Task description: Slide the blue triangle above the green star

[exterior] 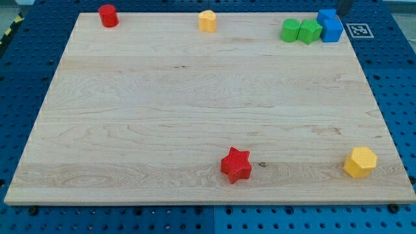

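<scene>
The blue triangle (326, 14) lies at the view's top right edge of the wooden board (195, 110), touching the top of a blue cube (333, 30). The green star (311, 31) sits just left of the blue cube, below and left of the triangle. A second green block (290, 30) touches the star's left side. My tip (342, 13) is at the view's top edge, just right of the blue triangle and above the blue cube. Only the rod's lowest part shows.
A red cylinder (108, 15) stands at the top left and a yellow block (207, 21) at the top middle. A red star (236, 164) lies near the bottom edge. A yellow hexagon (360, 162) lies at the bottom right. A marker tag (358, 30) lies off the board's right.
</scene>
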